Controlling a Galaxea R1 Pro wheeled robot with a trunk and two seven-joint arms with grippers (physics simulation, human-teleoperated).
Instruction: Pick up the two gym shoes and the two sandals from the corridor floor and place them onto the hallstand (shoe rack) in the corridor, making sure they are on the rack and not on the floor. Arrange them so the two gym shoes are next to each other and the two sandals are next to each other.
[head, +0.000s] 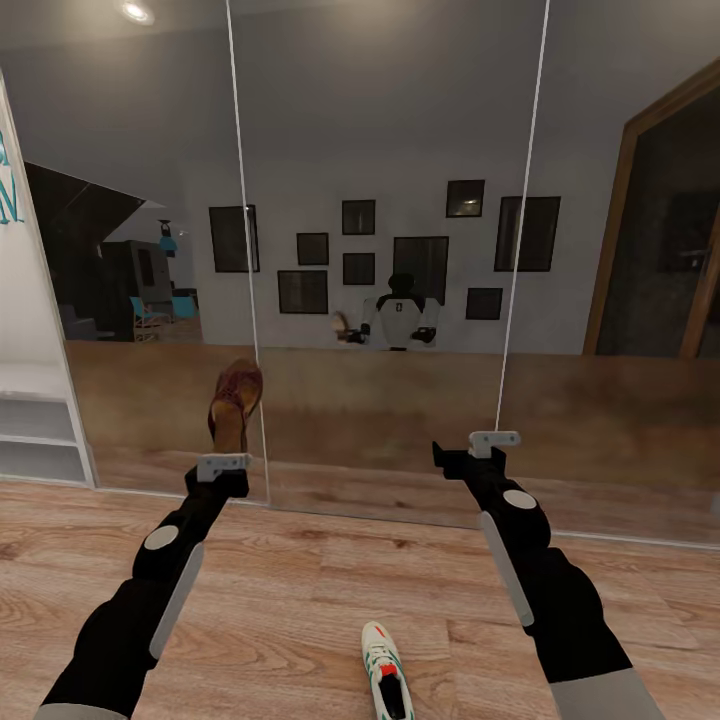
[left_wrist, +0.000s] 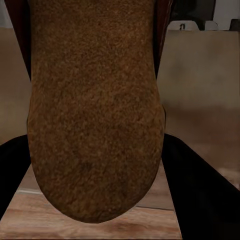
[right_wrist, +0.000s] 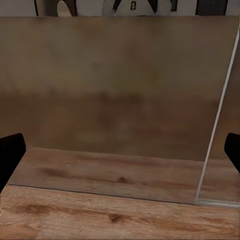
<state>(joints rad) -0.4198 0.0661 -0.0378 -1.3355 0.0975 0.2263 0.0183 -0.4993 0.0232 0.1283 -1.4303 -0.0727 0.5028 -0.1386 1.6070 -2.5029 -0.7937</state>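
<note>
Wood floor (head: 300, 590): one gym shoe (head: 386, 668); left tool (head: 222, 466) grips one sandal (head: 234, 400)

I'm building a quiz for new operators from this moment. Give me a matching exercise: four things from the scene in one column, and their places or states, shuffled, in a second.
Things:
1. sandal
2. gym shoe
3. right end effector
4. shelves

Places or states:
A. open, holding nothing
B. held up by the left end effector
C. at the far left, white
D. lying on the wood floor between the arms

Pairs: 1-B, 2-D, 3-A, 4-C
</note>
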